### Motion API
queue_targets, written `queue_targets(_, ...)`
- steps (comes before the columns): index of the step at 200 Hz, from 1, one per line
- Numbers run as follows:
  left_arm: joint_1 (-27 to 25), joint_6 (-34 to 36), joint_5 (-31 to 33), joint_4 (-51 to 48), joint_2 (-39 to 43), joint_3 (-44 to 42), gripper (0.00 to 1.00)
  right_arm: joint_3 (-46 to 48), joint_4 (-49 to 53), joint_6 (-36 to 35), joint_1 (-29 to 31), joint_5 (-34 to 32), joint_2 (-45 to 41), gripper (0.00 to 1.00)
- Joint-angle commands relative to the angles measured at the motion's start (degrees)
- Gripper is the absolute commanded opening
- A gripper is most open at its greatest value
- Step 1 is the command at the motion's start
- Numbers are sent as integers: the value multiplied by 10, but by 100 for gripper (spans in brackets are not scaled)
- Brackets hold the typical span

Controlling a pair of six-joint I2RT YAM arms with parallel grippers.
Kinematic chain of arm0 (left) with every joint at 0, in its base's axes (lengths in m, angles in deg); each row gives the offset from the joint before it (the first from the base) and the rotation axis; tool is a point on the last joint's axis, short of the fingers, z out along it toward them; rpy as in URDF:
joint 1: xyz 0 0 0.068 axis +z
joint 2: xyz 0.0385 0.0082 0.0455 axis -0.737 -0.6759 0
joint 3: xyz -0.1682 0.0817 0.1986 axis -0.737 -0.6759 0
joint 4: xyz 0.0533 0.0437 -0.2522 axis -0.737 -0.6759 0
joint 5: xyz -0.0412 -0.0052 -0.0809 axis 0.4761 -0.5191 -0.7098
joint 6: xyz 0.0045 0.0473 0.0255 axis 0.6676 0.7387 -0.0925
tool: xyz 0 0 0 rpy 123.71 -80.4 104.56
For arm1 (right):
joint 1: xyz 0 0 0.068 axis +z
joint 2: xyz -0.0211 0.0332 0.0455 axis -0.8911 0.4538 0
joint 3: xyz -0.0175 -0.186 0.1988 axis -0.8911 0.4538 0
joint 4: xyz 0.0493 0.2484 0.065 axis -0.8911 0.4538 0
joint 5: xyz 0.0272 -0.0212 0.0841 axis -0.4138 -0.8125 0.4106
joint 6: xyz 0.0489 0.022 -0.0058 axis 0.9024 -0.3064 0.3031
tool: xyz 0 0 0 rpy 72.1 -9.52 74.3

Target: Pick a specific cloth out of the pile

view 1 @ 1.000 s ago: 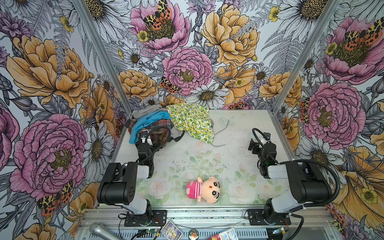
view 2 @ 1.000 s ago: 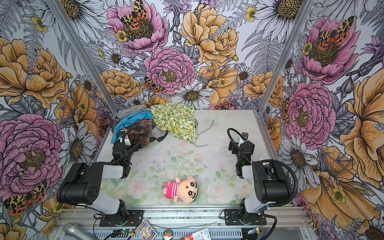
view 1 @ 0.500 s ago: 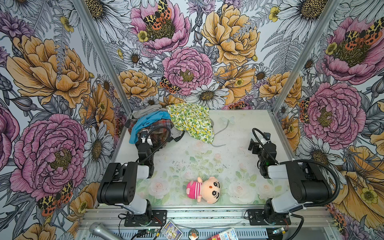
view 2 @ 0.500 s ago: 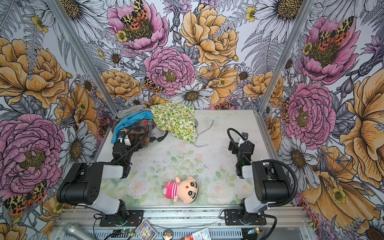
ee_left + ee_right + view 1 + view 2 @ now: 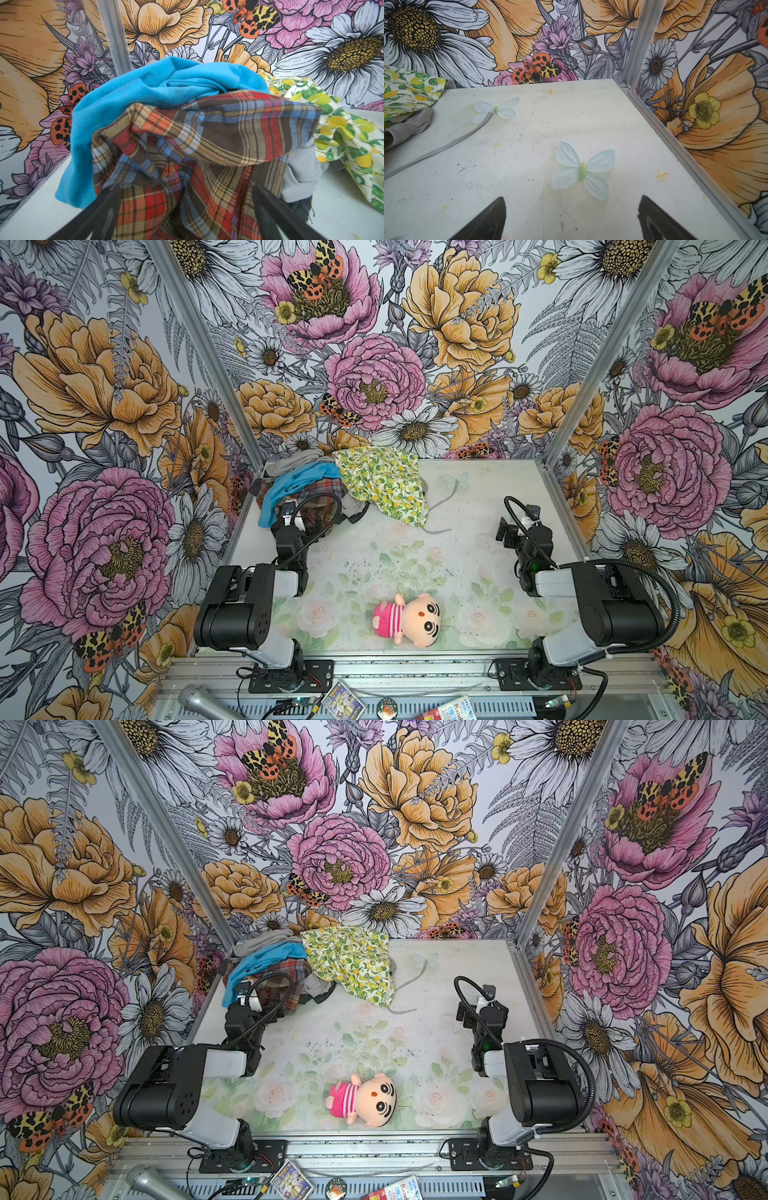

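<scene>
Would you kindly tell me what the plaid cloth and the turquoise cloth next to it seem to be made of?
The plaid cloth: likely brushed cotton flannel, matte; its woven checks look soft and slightly fuzzy. The turquoise cloth: probably a synthetic knit, matte; a fine dotted mesh texture covers its surface.

What I can't make out from here

The plaid cloth (image 5: 207,145) runs off the edge of the left wrist view and disappears under the turquoise cloth (image 5: 145,93), so I get no full outline. The left gripper (image 5: 184,192) shows only two dark, blurred finger stubs cut by that edge; I cannot tell if they touch the plaid. In both top views the left arm (image 5: 291,539) hides its tips. The grey cloth (image 5: 299,172) is mostly buried. The right gripper (image 5: 572,199) is cropped likewise, and the lemon-print cloth (image 5: 406,89) is cut off.
</scene>
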Motion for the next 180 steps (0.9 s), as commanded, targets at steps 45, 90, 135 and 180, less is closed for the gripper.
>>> queue_targets(45,1,4,-16,2,-3,-2,99,-16,3,-4,5,-5,-5,99)
queue_targets(90,1,9,-35,24,4,-18,99,-15,4,-5,6,-9,-7,99)
queue_targets(135,15,-6,-38,68,49,-65,99,-12,1,-6,6,-10,-9,99)
queue_targets(180,17,-27,-1,23,111,-72,99,-14,1,-7,7,-11,-8,100)
